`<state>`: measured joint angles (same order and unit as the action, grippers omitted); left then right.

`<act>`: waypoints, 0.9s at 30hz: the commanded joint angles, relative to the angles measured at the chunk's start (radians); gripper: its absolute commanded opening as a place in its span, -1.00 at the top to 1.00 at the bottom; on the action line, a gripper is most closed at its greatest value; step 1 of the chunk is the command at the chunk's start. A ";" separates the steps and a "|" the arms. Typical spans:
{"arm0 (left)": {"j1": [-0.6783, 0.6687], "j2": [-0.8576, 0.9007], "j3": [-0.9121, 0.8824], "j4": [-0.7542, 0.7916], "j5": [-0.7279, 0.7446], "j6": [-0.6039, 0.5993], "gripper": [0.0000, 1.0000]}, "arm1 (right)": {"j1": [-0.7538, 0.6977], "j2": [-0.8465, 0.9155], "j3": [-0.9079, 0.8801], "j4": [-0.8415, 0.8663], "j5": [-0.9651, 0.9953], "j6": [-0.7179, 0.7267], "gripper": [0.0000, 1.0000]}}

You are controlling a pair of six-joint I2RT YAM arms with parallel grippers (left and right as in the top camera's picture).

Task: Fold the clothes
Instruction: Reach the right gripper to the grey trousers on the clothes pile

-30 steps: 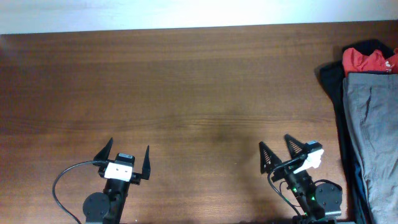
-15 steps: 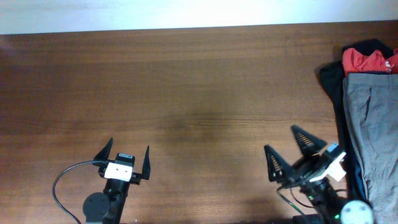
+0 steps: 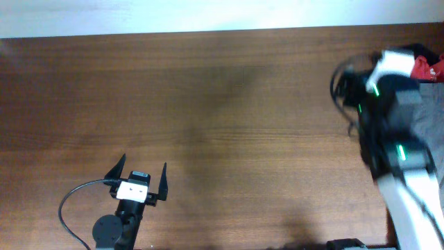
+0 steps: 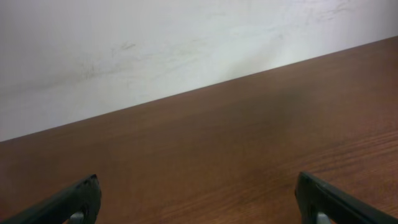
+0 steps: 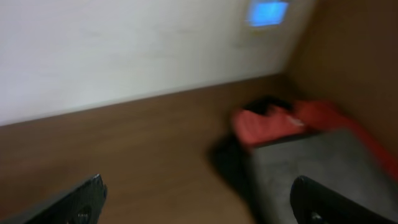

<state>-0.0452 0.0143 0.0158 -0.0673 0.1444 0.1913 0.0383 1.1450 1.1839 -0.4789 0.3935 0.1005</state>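
The grey-olive garment (image 5: pixel 311 165) lies on the table (image 5: pixel 124 143) just ahead of the right gripper (image 5: pixel 198 186), toward its right finger; jaws spread wide, empty. A red garment (image 5: pixel 273 127) touches its far edge. The left gripper (image 4: pixel 198 186), well apart, is likewise splayed and empty.

Brown wooden table (image 3: pixel 208 104) filling most of the overhead frame, pale wall (image 3: pixel 208 14) along the top edge. Right of centre in the blurred right-wrist frame, red garment (image 5: pixel 273 127) bunched above dark cloth (image 5: pixel 227 165), possibly navy. Upper right, small blue patch (image 5: pixel 267 12).
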 commanded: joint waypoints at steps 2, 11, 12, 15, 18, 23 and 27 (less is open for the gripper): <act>0.004 -0.007 -0.007 -0.001 -0.008 0.013 -0.99 | -0.010 0.326 0.169 -0.029 0.540 -0.019 -0.97; 0.004 -0.007 -0.007 -0.001 -0.008 0.013 -0.99 | -0.177 0.662 0.179 0.023 0.506 -0.019 -0.97; 0.004 -0.007 -0.007 -0.001 -0.008 0.013 -0.99 | -0.195 0.681 0.179 0.020 0.494 -0.019 -0.97; 0.004 -0.007 -0.007 -0.002 -0.008 0.013 -0.99 | -0.252 0.713 0.179 0.013 0.417 -0.019 -0.97; 0.004 -0.007 -0.007 -0.002 -0.008 0.013 -0.99 | -0.314 0.730 0.179 0.010 0.232 -0.087 -0.97; 0.004 -0.007 -0.007 -0.001 -0.008 0.013 -0.99 | -0.377 0.765 0.179 0.022 0.108 -0.127 -0.98; 0.004 -0.007 -0.007 -0.002 -0.008 0.013 -0.99 | -0.388 0.793 0.179 0.031 -0.008 -0.201 -0.97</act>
<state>-0.0452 0.0147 0.0158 -0.0677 0.1444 0.1913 -0.3515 1.9083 1.3449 -0.4583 0.5186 -0.0319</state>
